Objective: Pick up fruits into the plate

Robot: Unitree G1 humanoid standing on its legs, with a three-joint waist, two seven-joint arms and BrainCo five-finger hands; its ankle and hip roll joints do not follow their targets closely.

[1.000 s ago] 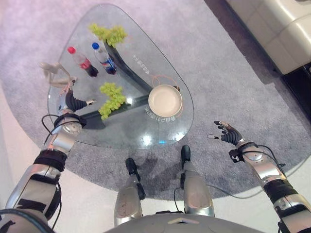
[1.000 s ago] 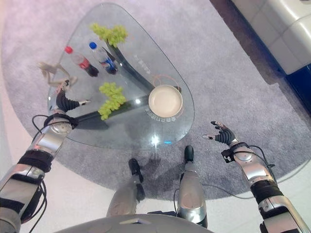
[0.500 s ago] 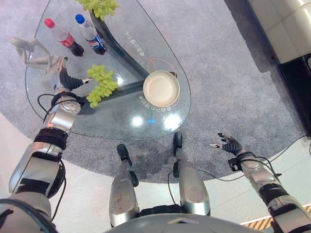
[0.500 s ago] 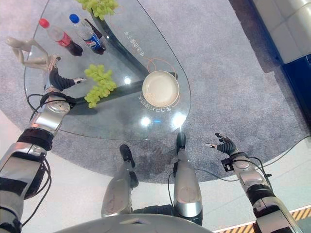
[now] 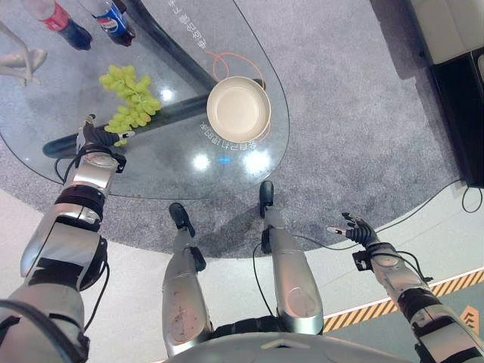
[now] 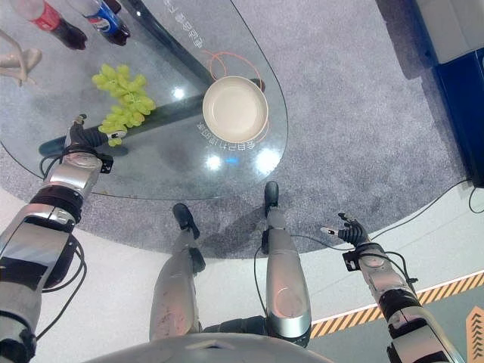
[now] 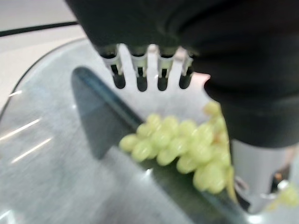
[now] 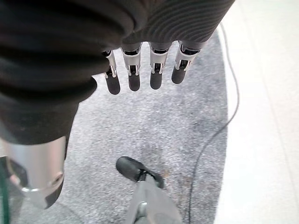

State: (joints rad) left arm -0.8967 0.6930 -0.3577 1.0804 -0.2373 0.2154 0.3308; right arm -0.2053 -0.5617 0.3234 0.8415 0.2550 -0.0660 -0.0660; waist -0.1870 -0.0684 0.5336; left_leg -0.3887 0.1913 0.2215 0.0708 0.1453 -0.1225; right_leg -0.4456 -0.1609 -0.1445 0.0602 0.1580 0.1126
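My left hand (image 5: 92, 138) is over the left part of the glass worktop (image 5: 174, 162), at the near end of the bunch of green grapes (image 5: 128, 106). In my left wrist view my fingers (image 7: 139, 74) reach out nearly straight and relaxed above the bunch (image 7: 182, 149), with the thumb (image 7: 254, 172) down beside it; nothing is curled round the fruit, and I cannot tell whether any fingertip touches it. The grapes lie on the glass, over the dark bar of the worktop's base that shows through it.

The plate (image 5: 239, 110), cream and round, sits on the worktop to the right of the grapes, well apart from them, near the worktop's right edge. It holds no fruit. An orange ring-shaped mark (image 5: 227, 60) lies on the glass just beyond it.

At the far left of the worktop stand two bottles: one with a red label (image 5: 62, 21) and one with a blue label (image 5: 113, 19), side by side. Further left, a pale figurine (image 5: 19, 62) sits at the worktop's edge.

My right hand (image 5: 354, 229) hangs off the worktop altogether, low on the right, over the grey carpet (image 5: 348, 113) near where it meets the pale floor. In my right wrist view its fingers (image 8: 134, 74) are spread straight and loose, the thumb (image 8: 35, 175) apart, and it holds nothing.

A yellow-and-black striped strip (image 5: 446, 283) runs across the floor at the near right.
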